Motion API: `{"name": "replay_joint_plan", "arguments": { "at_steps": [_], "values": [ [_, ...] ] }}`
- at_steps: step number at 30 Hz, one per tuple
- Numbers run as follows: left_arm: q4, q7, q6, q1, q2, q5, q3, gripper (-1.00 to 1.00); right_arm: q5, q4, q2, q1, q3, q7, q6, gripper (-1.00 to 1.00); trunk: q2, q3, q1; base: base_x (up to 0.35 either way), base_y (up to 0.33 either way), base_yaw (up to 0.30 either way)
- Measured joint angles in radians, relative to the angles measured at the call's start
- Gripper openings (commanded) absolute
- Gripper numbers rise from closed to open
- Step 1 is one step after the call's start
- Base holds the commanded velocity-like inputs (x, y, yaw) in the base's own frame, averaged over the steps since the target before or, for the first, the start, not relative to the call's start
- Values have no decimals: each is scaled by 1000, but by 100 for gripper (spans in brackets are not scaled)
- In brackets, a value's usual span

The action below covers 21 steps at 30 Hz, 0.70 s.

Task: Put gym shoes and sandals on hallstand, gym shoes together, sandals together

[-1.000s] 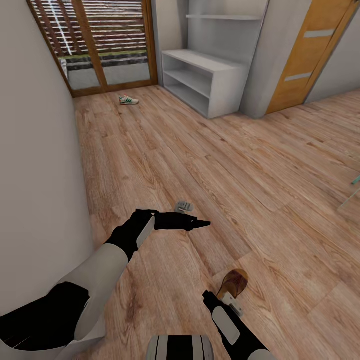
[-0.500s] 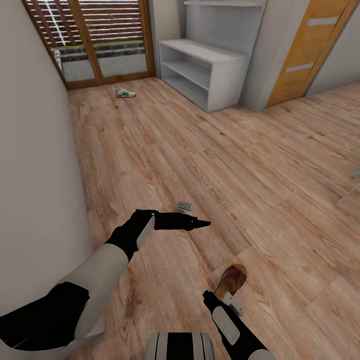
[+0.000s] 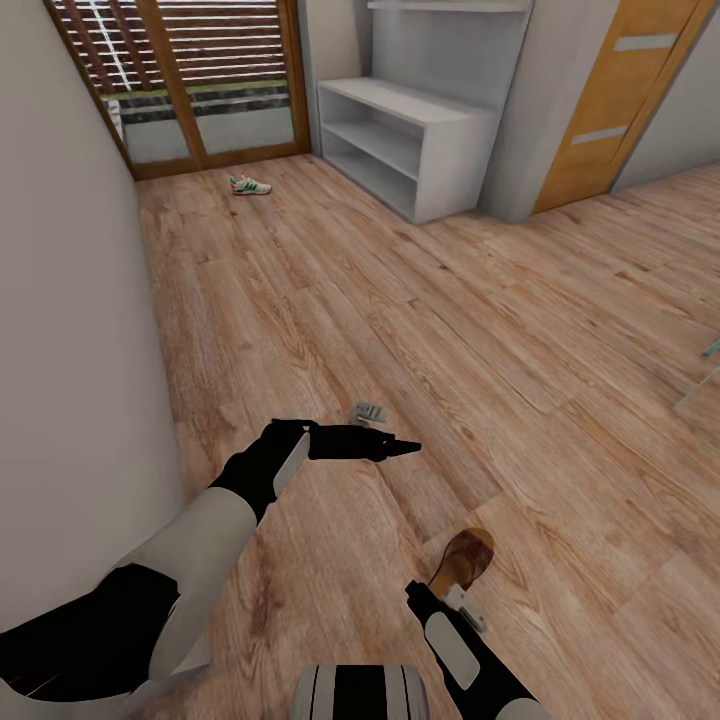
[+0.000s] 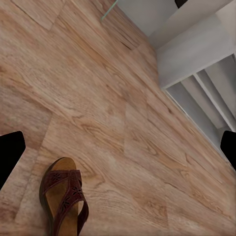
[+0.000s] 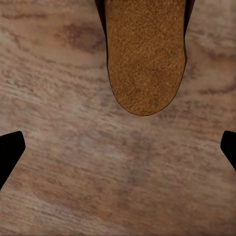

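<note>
Nearest you, the right gripper (image 3: pixel 462 608) hangs low over the corridor floor (image 3: pixel 400 300), fingers spread wide, nothing between them; in the right wrist view its tips (image 5: pixel 10 150) sit at both edges w/ a sandal (image 3: pixel 465 560) heel just ahead, flat on the planks. Left gripper (image 3: pixel 395 446) is held out level a bit further on, pointing right; left wrist view shows its tips (image 4: pixel 9 152) far apart, empty, w/ the sandal (image 4: pixel 63 200) below. A small grey object (image 3: pixel 368 411) lies just beyond it. Plain pale wall (image 3: pixel 70 330) runs along your left. Floor is wood-grain planks, knots & streaks. Far end: one gym shoe (image 3: pixel 250 186) on the floor near the slatted glass door (image 3: pixel 180 80), well apart from the hallstand (image 3: pixel 420 150), shelves bare. Orange door (image 3: pixel 610 100) at far right
</note>
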Motion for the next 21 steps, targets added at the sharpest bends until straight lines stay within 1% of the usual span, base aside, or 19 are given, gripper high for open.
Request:
{"name": "replay_joint_plan", "arguments": {
  "at_steps": [10, 16, 21],
  "values": [
    [0, 0, 1, 0, 0, 2, 0, 100, 1, -2, 0, 0, -2, 0, 0, 100, 0, 0, 0, 9, 0, 0],
    [1, 0, 0, 0, 0, 3, 0, 100, 1, -3, 0, 0, -3, 0, 0, 100, 0, 0, 0, 153, 0, 0],
    [0, 0, 0, 0, 0, 3, 0, 100, 1, -3, 0, 0, -3, 0, -1, 100, 0, 0, 0, 65, 0, 0]
  ]
}}
